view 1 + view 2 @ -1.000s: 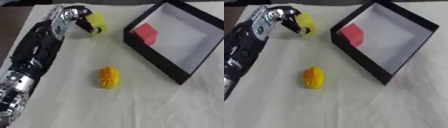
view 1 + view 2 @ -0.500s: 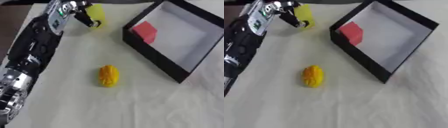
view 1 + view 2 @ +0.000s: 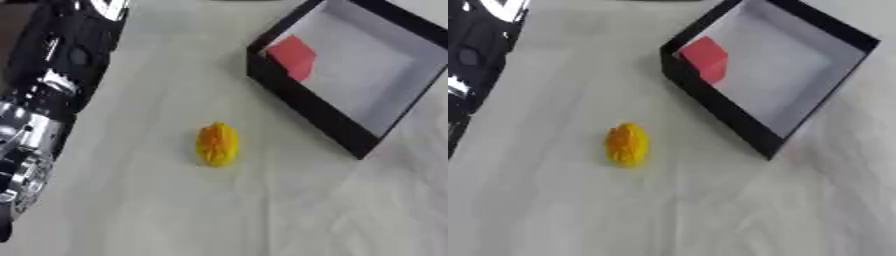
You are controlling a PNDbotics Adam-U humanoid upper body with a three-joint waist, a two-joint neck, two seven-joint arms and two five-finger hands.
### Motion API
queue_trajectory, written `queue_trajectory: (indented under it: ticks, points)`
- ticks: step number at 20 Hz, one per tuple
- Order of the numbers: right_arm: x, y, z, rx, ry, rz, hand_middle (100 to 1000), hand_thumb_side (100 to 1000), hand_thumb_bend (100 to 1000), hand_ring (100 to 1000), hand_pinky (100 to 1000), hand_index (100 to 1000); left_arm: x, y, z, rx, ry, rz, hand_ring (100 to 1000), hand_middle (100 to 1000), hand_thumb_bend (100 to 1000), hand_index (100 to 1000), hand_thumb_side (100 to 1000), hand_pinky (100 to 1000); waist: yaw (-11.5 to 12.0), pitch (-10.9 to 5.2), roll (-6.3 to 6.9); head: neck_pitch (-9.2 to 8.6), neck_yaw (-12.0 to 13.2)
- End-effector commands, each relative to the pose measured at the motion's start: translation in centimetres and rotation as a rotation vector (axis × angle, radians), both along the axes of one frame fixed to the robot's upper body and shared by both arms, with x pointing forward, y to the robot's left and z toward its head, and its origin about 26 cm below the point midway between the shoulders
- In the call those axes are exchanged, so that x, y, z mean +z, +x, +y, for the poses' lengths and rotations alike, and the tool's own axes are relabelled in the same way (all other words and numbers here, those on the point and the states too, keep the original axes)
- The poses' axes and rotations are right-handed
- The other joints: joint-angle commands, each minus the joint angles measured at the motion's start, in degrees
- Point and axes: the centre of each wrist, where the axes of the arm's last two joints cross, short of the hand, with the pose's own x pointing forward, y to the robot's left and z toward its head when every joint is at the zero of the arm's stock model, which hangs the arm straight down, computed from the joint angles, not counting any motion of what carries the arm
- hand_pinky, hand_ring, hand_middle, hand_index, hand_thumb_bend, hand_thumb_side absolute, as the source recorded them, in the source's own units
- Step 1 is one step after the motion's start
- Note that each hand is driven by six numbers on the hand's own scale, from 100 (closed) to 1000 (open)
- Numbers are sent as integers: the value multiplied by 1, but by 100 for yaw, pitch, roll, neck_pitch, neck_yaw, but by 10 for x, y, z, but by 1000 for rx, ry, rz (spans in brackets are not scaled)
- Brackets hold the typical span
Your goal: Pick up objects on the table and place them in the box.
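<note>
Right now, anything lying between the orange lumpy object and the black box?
Nothing: only bare table cloth separates the orange lumpy object from the black box. Both eye views show the gap, the left one best.

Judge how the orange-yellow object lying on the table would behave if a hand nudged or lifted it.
The orange-yellow object looks oval and rounded, so a nudge would probably roll it. Its bumpy surface may help fingers hold. It seems small, likely light.
</note>
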Motion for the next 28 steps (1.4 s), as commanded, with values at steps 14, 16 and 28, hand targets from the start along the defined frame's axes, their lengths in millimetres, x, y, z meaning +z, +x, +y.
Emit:
queue_trajectory:
  ticks: [14,16,28]
  points:
    - [29,-15,-29,-81,62,-164,840,568,100,880,968,893,-12,-70,-105,-361,407,-91,718,653,154,628,100,727,-22,-340,-31,-17,89]
    - [29,-15,-29,-79,61,-161,840,569,100,880,969,893,-23,-66,-110,-359,440,-62,719,654,165,630,100,726,-27,-340,-28,-23,103]
    - [27,-12,-23,-58,54,-138,841,568,100,881,971,893,-88,-24,-116,-330,515,68,802,780,362,848,237,800,-65,-280,-6,-32,163]
